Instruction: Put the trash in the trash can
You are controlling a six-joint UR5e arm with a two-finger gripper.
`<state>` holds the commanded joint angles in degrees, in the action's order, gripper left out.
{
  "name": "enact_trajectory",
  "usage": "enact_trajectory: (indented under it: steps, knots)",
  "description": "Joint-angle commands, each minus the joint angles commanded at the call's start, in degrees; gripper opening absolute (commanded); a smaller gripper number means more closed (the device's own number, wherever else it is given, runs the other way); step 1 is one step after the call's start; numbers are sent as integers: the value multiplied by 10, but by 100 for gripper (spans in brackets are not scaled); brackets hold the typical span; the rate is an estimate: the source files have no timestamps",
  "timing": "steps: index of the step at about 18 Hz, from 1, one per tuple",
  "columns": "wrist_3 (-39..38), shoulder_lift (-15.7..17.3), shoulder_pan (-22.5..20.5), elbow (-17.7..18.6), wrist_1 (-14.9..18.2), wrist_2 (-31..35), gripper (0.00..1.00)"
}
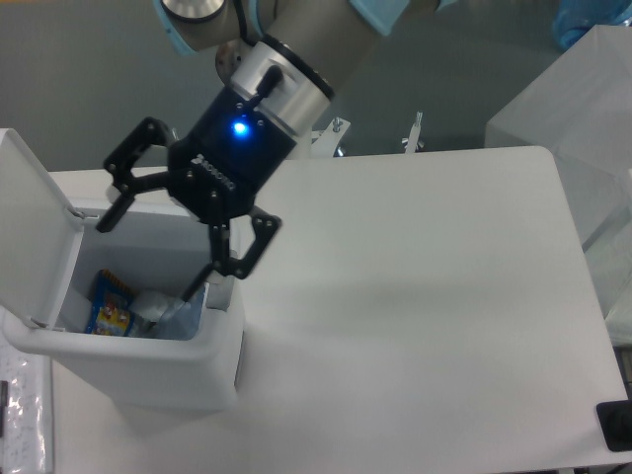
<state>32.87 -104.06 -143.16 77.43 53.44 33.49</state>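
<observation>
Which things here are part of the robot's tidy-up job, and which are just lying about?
Part of the job:
- trash can, lid open
- bottle and clear plastic lying inside it
- gripper, open above the can

Just lying about:
- blue-and-yellow packet in the can
- white table
- frosted box at the right
</observation>
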Motion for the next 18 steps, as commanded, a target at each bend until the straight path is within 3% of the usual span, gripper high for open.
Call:
enact_trajectory:
  steps: [4, 7, 12, 15, 18]
  knots:
    - [2, -11, -54, 1, -2, 25, 100]
    - [32, -26, -72, -1, -2, 105, 100]
    - [69, -58, -68, -4, -2, 287, 100]
    - [119, -81, -70, -2, -2, 360, 100]
    - [162, -84, -76, 4, 8, 424, 100]
